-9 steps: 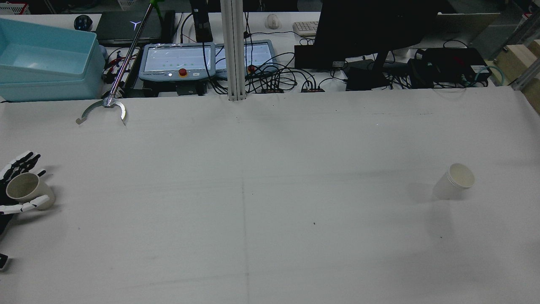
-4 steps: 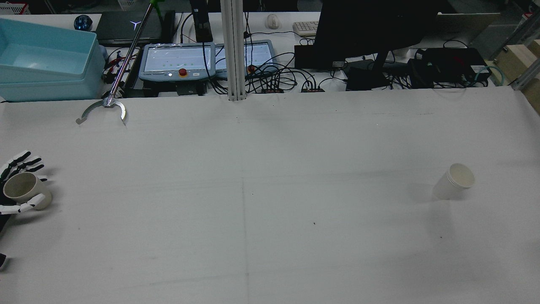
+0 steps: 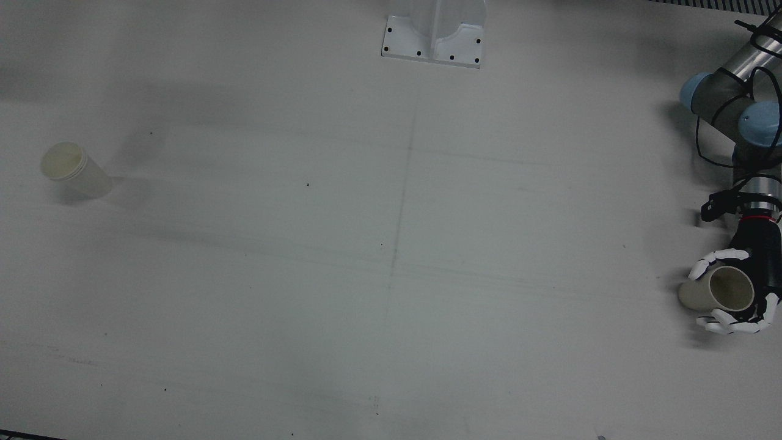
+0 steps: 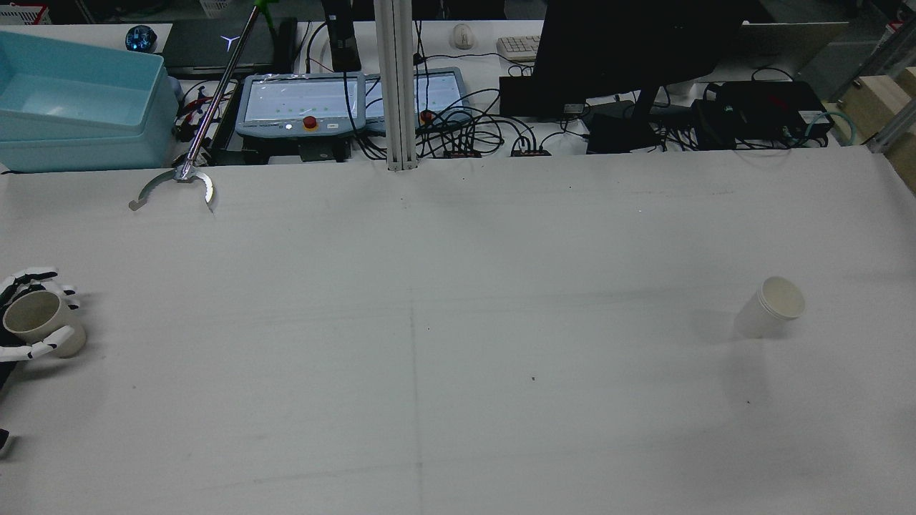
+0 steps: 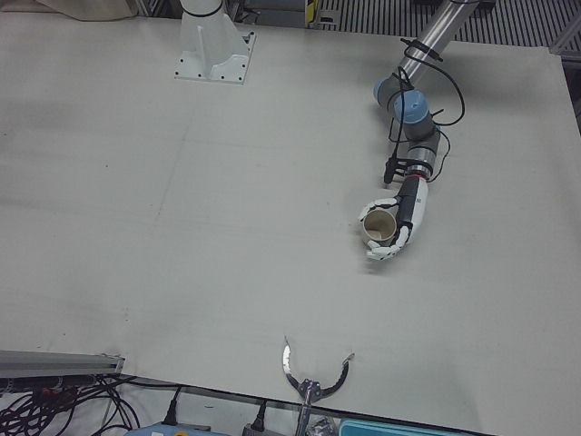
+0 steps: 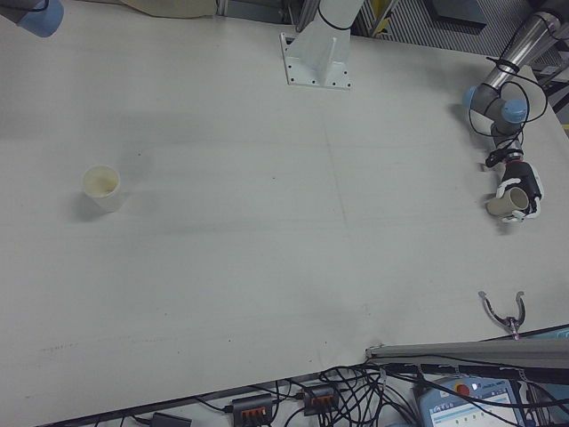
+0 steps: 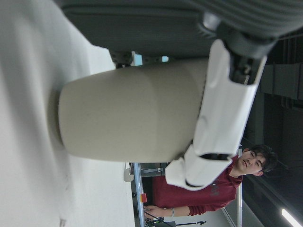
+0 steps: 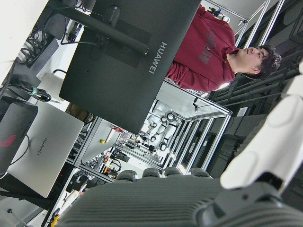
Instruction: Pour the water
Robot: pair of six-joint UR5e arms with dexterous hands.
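A beige cup (image 4: 41, 326) stands upright on the white table at its far left edge in the rear view. My left hand (image 4: 20, 315) is shut on it, with fingers (image 7: 222, 118) curled round its side. The same cup (image 3: 718, 292) and left hand (image 3: 748, 287) sit at the right edge of the front view, and the cup (image 5: 381, 229) shows in the left-front view too. A white paper cup (image 4: 773, 306) stands alone far off on the right half, also seen as the paper cup (image 3: 76, 171). Only the pale thumb and grey palm of my right hand show.
A metal reacher claw (image 4: 179, 187) lies at the far left of the table, beyond the held cup. Behind the table's far edge are a blue bin (image 4: 79, 107), a teach pendant (image 4: 300, 107), cables and a dark monitor (image 4: 630, 43). A person in red stands beyond.
The left hand's fingers have curled in a little more around the beige cup. Hand and cup have shifted slightly left. The paper cup has not moved.
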